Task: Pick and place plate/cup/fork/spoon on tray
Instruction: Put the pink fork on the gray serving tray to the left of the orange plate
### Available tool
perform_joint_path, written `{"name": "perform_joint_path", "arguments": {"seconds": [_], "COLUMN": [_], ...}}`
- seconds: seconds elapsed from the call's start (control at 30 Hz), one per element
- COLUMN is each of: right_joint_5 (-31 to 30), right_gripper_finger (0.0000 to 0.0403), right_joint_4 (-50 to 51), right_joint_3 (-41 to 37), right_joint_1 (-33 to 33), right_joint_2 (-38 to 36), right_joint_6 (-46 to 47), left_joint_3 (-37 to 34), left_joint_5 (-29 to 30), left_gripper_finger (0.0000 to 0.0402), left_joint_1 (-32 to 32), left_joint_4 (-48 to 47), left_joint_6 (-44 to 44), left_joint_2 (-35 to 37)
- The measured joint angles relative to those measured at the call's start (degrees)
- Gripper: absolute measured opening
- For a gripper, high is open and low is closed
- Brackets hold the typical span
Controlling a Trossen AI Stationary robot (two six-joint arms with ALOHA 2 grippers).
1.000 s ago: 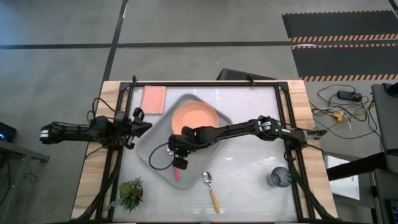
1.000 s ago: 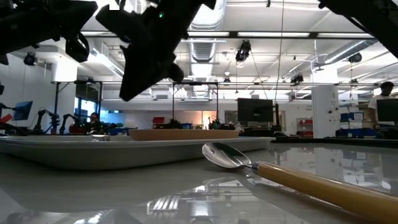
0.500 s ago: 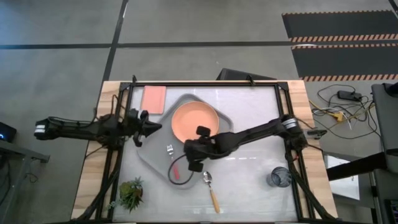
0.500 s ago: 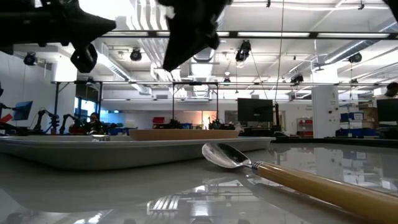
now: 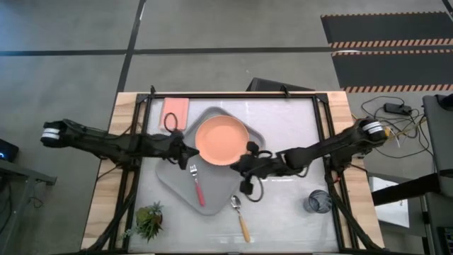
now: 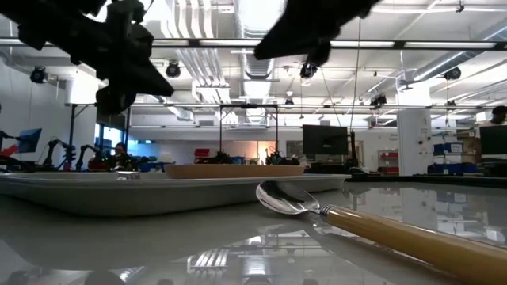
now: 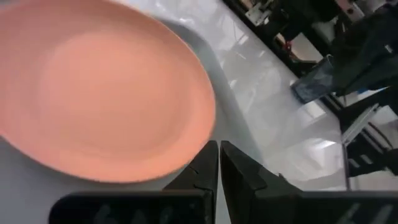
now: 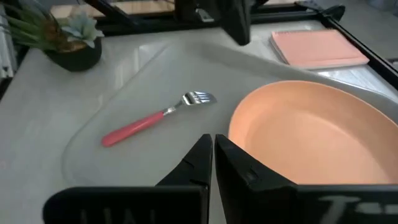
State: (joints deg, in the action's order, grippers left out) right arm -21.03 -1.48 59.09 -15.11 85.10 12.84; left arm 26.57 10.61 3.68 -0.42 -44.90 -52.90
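Note:
The salmon-orange plate [image 5: 221,140] sits on the far part of the light grey tray [image 5: 170,177]. The pink-handled fork [image 5: 197,184] lies flat on the tray's near part and also shows in the right wrist view [image 8: 155,118]. The orange-handled spoon [image 5: 241,216] lies on the table just off the tray's near edge. The dark grey cup [image 5: 317,202] stands at the near right. My left gripper [image 5: 187,152] is shut and hovers over the tray by the plate's left rim [image 7: 199,124]. My right gripper [image 5: 238,164] is shut and hovers by the plate's near right rim.
A flat pink rectangle [image 5: 175,112] lies at the far left beside the tray. A small potted plant [image 5: 150,219] stands at the near left corner. Bare white tabletop [image 5: 290,205] lies between the spoon and the cup.
My right gripper has gone from over the fork toward the table's right edge, ending by the plate's near right rim; the fork now shows whole, lying on the tray. My left gripper has gone toward the right, over the tray to the plate's left rim.

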Motion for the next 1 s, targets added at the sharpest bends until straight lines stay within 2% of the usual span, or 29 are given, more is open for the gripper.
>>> {"name": "perform_joint_path", "arguments": {"seconds": [0.1,0.27,0.33,0.47,0.63,0.8,1.0], "right_joint_5": [0.0,0.1,0.2,1.4,3.5,3.6,3.6], "right_gripper_finger": [0.0009,0.0009,0.0009,0.0009,0.0009,0.0009,0.0009], "right_joint_4": [-4.2,-7.2,-7.3,-7.3,-6.0,-6.1,-4.9], "right_joint_3": [-5.1,-10.7,-12.0,-13.6,-14.0,-14.1,-14.0], "right_joint_1": [0.0,-0.2,-0.2,-0.3,-0.4,-0.5,-0.5], "right_joint_2": [-3.6,-7.5,-8.7,-10.7,-11.9,-12.0,-13.2], "right_joint_6": [-0.1,-0.9,-1.5,-3.5,-6.5,-9.8,-11.5], "left_joint_3": [4.0,12.2,15.2,20.7,26.3,29.1,28.2], "left_joint_5": [0.3,3.0,4.0,4.4,1.7,-0.7,-0.6], "left_gripper_finger": [0.0000,0.0000,0.0000,0.0000,0.0000,0.0000,0.0000], "left_joint_1": [1.5,6.1,8.4,13.5,19.2,22.0,21.0], "left_joint_4": [-3.0,-17.8,-23.0,-27.4,-33.0,-39.4,-39.1], "left_joint_6": [-4.6,-14.2,-18.8,-28.0,-41.0,-50.4,-52.3], "left_joint_2": [-3.4,-9.0,-11.2,-16.3,-22.8,-28.5,-33.3]}}
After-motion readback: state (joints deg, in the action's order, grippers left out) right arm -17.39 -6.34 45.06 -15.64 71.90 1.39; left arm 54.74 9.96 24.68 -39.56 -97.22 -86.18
